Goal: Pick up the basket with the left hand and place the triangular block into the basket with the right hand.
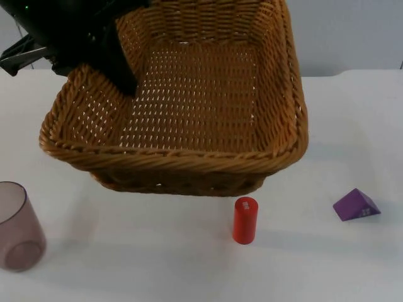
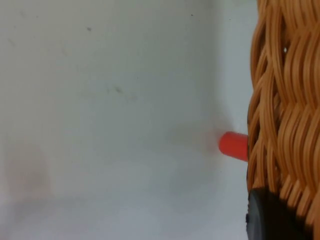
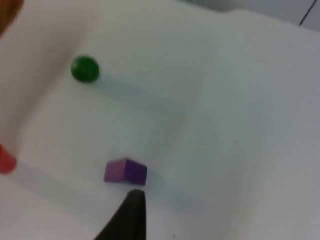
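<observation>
The woven wicker basket hangs tilted above the table and casts a shadow below it. My left gripper is shut on the basket's far-left rim. In the left wrist view, the wicker rim sits against a black fingertip. The purple triangular block lies on the table at the right, apart from the basket. In the right wrist view, the purple block lies just beyond my right gripper, which hovers over the table and holds nothing I can see.
A red cylinder stands upright in front of the basket, between it and the table's near edge. A translucent brownish cup stands at the near left. A green ball rests on the table beyond the purple block.
</observation>
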Controlling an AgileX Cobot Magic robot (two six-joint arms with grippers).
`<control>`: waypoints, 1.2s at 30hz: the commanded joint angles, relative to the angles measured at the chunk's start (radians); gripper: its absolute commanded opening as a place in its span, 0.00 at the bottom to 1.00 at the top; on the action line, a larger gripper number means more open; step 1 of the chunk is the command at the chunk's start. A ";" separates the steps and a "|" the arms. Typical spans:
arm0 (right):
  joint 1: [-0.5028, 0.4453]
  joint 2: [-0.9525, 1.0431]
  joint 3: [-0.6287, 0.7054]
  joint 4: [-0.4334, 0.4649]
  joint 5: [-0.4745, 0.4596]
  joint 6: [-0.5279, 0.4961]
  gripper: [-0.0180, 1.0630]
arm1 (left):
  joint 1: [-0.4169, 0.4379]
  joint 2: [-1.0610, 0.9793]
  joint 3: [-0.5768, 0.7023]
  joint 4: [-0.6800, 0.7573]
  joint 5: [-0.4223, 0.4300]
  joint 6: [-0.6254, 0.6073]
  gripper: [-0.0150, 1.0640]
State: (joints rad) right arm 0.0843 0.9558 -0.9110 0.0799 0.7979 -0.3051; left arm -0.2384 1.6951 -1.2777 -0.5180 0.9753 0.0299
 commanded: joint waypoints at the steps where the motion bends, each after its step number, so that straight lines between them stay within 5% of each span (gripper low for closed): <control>1: 0.000 0.072 0.018 0.009 -0.059 -0.096 0.99 | -0.005 -0.015 -0.002 -0.013 -0.003 -0.012 0.01; 6: 0.000 0.281 0.018 0.053 -0.132 -0.297 0.99 | -0.005 -0.015 -0.002 0.003 -0.004 -0.012 0.01; 11: 0.000 0.560 0.015 0.191 -0.185 -0.589 0.99 | -0.005 -0.015 -0.002 0.003 -0.004 -0.012 0.01; 23: 0.038 0.862 -0.136 0.206 -0.091 -0.682 0.99 | -0.005 -0.015 -0.002 0.005 -0.011 -0.012 0.01; 30: 0.109 0.968 -0.255 0.056 -0.078 -0.687 0.99 | -0.005 -0.015 -0.002 0.002 -0.011 -0.012 0.01; 36: 0.149 1.012 -0.297 0.016 -0.080 -0.768 0.99 | -0.005 -0.015 -0.002 0.002 -0.009 -0.017 0.01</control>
State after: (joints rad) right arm 0.2142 1.9554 -1.1910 0.1111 0.7080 -1.0265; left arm -0.2384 1.6951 -1.2777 -0.4948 0.9735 0.0222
